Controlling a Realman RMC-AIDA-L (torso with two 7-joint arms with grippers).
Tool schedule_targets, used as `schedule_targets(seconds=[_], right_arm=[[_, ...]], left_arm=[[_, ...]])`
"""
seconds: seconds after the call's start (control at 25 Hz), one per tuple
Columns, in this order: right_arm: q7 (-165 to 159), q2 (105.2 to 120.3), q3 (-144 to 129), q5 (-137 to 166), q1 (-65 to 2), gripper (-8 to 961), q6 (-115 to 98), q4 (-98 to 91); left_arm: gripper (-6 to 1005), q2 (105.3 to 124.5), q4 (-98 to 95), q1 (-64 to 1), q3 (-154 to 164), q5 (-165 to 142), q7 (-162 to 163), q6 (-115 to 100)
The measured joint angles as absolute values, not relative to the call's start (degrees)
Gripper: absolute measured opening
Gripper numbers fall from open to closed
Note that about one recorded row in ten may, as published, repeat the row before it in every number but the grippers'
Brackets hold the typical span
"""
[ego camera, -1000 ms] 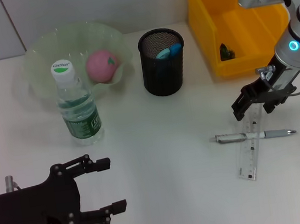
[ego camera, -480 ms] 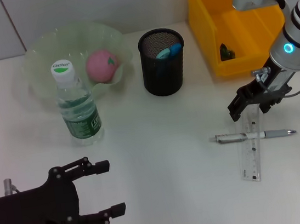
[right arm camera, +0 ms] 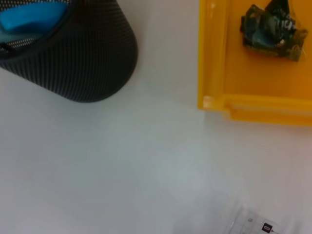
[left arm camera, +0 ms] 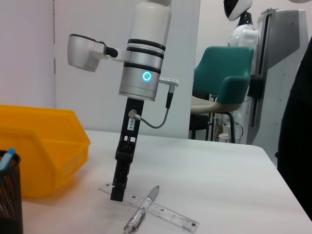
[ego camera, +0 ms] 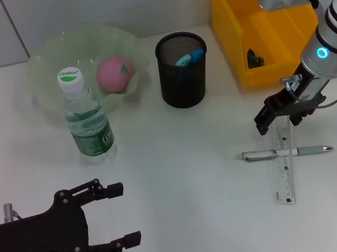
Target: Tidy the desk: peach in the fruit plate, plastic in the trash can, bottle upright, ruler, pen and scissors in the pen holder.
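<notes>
Right gripper (ego camera: 282,114) shifts slightly left over the ruler (ego camera: 283,170), fingers seemingly apart; left gripper (ego camera: 121,213) sits open.

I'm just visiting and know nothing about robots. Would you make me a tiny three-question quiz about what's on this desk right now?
1. True or false: the clear plastic water bottle with the white cap is lying on its side.
2. Which lies on top where they cross: the silver pen or the transparent ruler?
3. Where is the pink peach? A) yellow plastic bin B) pale green fruit plate C) black mesh pen holder

Key:
1. False; it stands upright.
2. The ruler.
3. B. Meanwhile the right hand is at the ruler's far end, and the left hand waits open near the front edge.
</notes>
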State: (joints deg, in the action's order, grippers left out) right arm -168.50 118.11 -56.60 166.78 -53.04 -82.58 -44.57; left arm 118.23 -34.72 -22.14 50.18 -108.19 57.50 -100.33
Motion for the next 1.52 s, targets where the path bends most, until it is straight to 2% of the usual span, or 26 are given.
schedule_targets(seconds=[0.72,1.52], right_arm=[[-167.8,118.77,-56.6,166.6,-54.1,753,-82.1,-44.6],[-167.7,118.81,-58.8,167.1,-53.8,729,-79.9,-43.1]], left_arm=[[840,118.37,-34.7,-22.0,50.2,-108.2,57.5,-100.8],[840,118.39,-34.6,-22.0,50.3,-108.2,57.3,-101.1]])
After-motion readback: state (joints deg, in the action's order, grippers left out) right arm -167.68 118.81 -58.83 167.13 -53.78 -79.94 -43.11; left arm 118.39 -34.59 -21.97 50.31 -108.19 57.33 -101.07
